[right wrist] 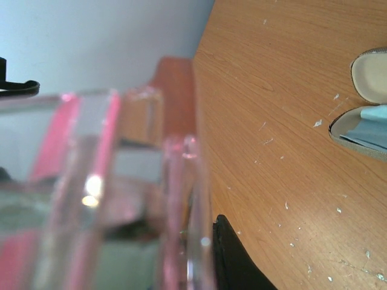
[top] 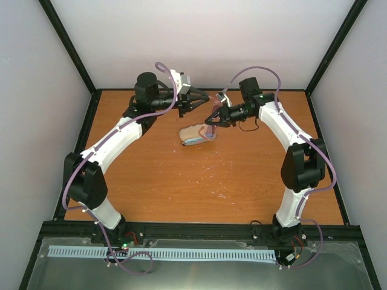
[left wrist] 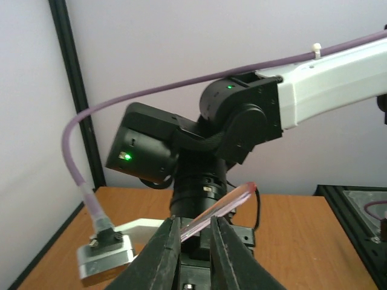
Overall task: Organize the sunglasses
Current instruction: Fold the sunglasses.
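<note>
Entry: the sunglasses (top: 211,125), translucent pink frame, off the table (top: 181,187) and hanging at the tips of the right gripper (top: 216,116); that gripper I judge to be closed on the frame, since the glasses hang clear of the wood, though its wrist view gives only one black finger (right wrist: 233,257) beside a blurred wall of pink plastic; the left gripper (top: 207,97) is nose to nose with the right one, just on its far side; one slender temple arm (left wrist: 219,207) rises out of the narrow gap between the left fingers (left wrist: 164,254), its long axis roughly along that gripper's reach, its tip towards the right arm's wrist; whether those fingers pinch the temple or only straddle it, I cannot tell; both grippers are at the glasses, the right one bearing them; governing relation: the open tan case (top: 192,134) lies below the right gripper and a little towards the arm bases, close under the dangling frame, its long axis running roughly along that gripper's reach, pale blue interior (right wrist: 370,134) showing; hard to make out: the lenses, the second temple and the hinges, too small from above and too near and blurred at the right wrist; the case is cut off at the edge of that wrist view.
</note>
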You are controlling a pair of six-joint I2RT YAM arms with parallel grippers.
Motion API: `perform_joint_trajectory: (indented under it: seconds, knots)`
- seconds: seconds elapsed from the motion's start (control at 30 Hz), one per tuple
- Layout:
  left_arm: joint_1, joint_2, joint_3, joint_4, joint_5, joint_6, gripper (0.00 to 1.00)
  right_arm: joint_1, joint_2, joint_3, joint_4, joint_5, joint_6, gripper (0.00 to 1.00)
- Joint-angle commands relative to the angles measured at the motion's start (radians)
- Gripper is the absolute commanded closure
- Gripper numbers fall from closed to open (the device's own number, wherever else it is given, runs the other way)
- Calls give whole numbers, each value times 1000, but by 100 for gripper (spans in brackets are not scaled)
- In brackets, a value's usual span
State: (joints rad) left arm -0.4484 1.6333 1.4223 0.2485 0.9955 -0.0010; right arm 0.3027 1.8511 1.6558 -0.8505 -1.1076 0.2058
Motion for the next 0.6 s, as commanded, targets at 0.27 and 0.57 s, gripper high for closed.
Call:
perform_joint_trajectory:
  seconds: [0.27,0.57]
  knots:
    - [-42,-2,2,-190,86,139,86,4,42,84,-20,10,-3,94]
    - [-44,2,-44,-395,52,377,86,-2,15,100,-16,16,12,89]
